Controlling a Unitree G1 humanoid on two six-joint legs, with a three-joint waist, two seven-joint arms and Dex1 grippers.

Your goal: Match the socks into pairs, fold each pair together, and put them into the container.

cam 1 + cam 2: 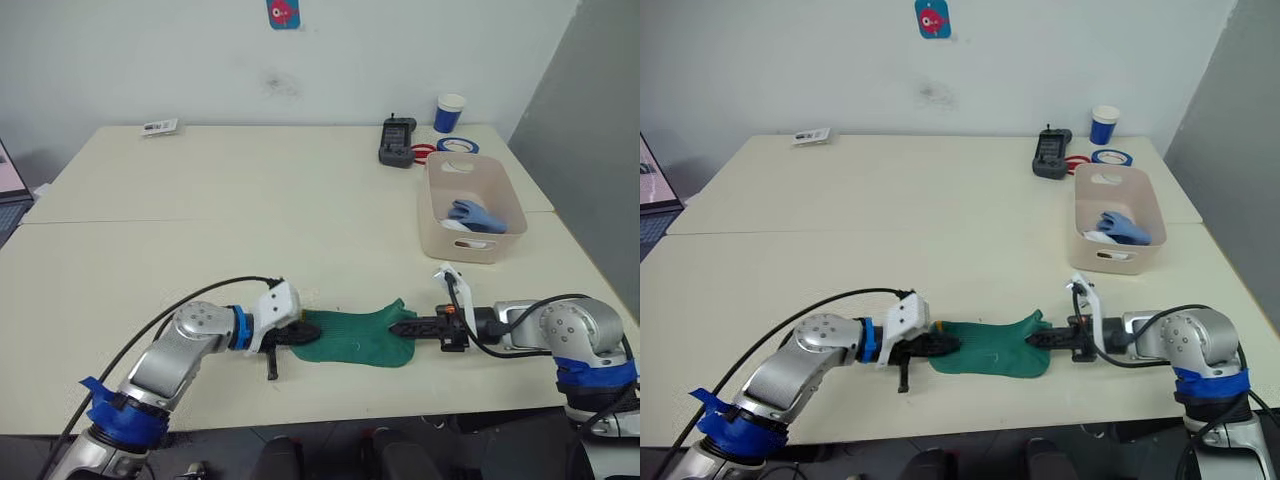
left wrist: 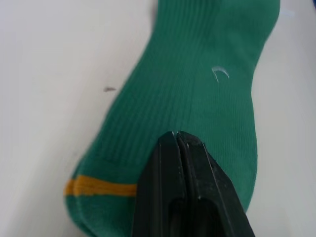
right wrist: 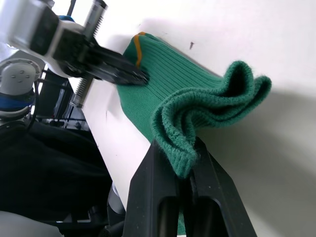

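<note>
1. The green pair [image 1: 358, 338] lies flat on the near part of the table [image 1: 200, 230], at about 6 o'clock from the table's middle, stretched lengthways between the two grippers.
2. The left gripper [image 1: 306, 334] sits at the 9 o'clock end of the green pair. In the left wrist view its two black fingers [image 2: 185, 187] are pressed together with the tips on the ribbed green fabric near the toe; whether any cloth is pinched between them cannot be told.
3. A yellow stripe [image 2: 101, 187] crosses the toe end, just beside the left fingers.
4. The right gripper [image 1: 404, 327] is at the 3 o'clock end. Its jaws are clamped on the cuff edge, which bunches up in folds between them [image 3: 186, 143] in the right wrist view.
5. The container [image 1: 470, 206] stands at about 2 o'clock from the green pair, well apart from it, near the table's right edge.
6. Inside the container lie a light blue pair [image 1: 474, 215] and, under it, something white [image 1: 455, 226].
7. Beyond the container, at 12 o'clock from it, are a blue-and-white cup [image 1: 450, 112], a roll of blue tape [image 1: 458, 145] and a black device [image 1: 397, 141].
8. A small card [image 1: 160, 126] lies at the table's far left, at about 11 o'clock.
</note>
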